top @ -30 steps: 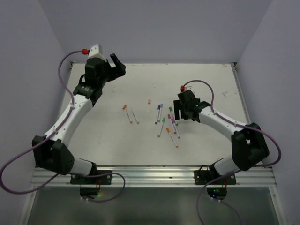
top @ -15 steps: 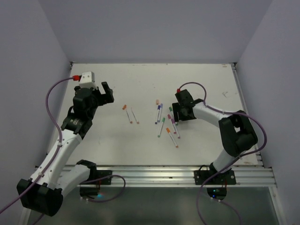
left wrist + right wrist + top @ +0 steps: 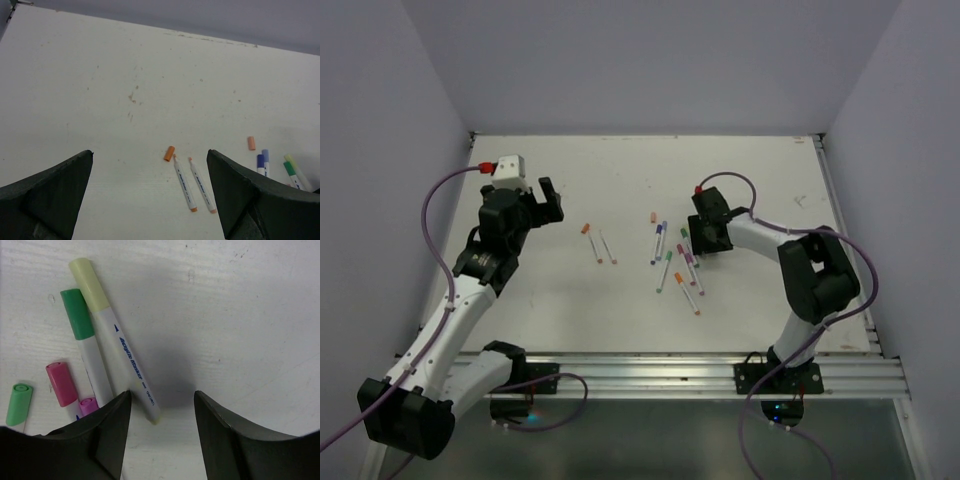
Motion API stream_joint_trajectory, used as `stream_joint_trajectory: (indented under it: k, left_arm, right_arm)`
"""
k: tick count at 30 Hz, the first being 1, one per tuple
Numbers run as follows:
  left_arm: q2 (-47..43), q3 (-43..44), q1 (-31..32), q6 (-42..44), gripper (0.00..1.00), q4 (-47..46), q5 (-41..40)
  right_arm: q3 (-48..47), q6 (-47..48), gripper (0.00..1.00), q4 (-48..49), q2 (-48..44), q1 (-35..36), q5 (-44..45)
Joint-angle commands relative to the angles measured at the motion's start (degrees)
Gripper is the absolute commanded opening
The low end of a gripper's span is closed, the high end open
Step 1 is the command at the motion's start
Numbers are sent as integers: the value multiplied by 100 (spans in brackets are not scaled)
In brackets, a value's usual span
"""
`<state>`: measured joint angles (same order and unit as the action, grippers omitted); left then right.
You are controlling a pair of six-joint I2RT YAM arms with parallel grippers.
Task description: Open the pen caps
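In the right wrist view my right gripper (image 3: 162, 412) is down at the table, jaws apart, with the tail end of a yellow-capped pen (image 3: 120, 352) between them, close to the left finger (image 3: 107, 432). A green-capped pen (image 3: 84, 342), a pink cap (image 3: 61, 383) and a green cap (image 3: 19, 403) lie just left. In the top view this gripper (image 3: 704, 242) is at the right edge of the pen cluster (image 3: 676, 266). My left gripper (image 3: 542, 205) hangs wide open and empty. Below it lie an orange cap (image 3: 169, 153), two uncapped pens (image 3: 185, 184) and a peach cap (image 3: 251, 143).
The pens lie spread over the middle of the white table (image 3: 620, 310). Blue- and purple-capped pens (image 3: 262, 161) sit beside the green and yellow ones (image 3: 291, 166). Purple walls close in the back and both sides. A metal rail (image 3: 650, 375) runs along the near edge.
My right gripper's jaws have narrowed round the yellow-capped pen's end. The left arm pulled back from the far edge, then held still. The peach cap shifted slightly right.
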<state>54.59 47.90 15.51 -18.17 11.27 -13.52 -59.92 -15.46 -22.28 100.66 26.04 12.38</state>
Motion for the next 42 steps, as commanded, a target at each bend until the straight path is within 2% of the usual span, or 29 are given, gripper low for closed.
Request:
stream_joint_trajectory:
  k: [1, 10, 13, 22, 27, 31, 37, 38, 42]
  left_arm:
    - [-27, -9, 14, 156, 100, -151, 7]
    - [17, 0, 5, 112, 100, -151, 130]
    - [26, -9, 5, 112, 100, -151, 121]
    - [34, -44, 5, 60, 100, -186, 296]
    - [69, -105, 5, -28, 100, -353, 718]
    - [140, -97, 5, -265, 100, -397, 1000]
    - [210, -44, 5, -696, 100, -406, 1615]
    - [228, -26, 14, -862, 100, -397, 1755]
    - [438, 105, 14, -1398, 100, -406, 2151]
  right_arm:
    - [-134, 79, 57, 93, 112, -187, -16]
    - [-503, 351, 54, -21, 287, -222, -649]
    - [-670, 421, 50, -197, 453, -223, -816]
    - [-573, 351, 38, -443, 534, -223, -571]
    - [-468, 351, 31, -646, 236, -249, -280]
    - [-398, 369, 13, -646, 6, -249, -368]
    - [-328, 386, 7, -558, -572, -249, -298]
    - [-310, 412, 3, -436, -661, -249, -298]
    - [-125, 369, 0, -119, -1249, -188, -579]
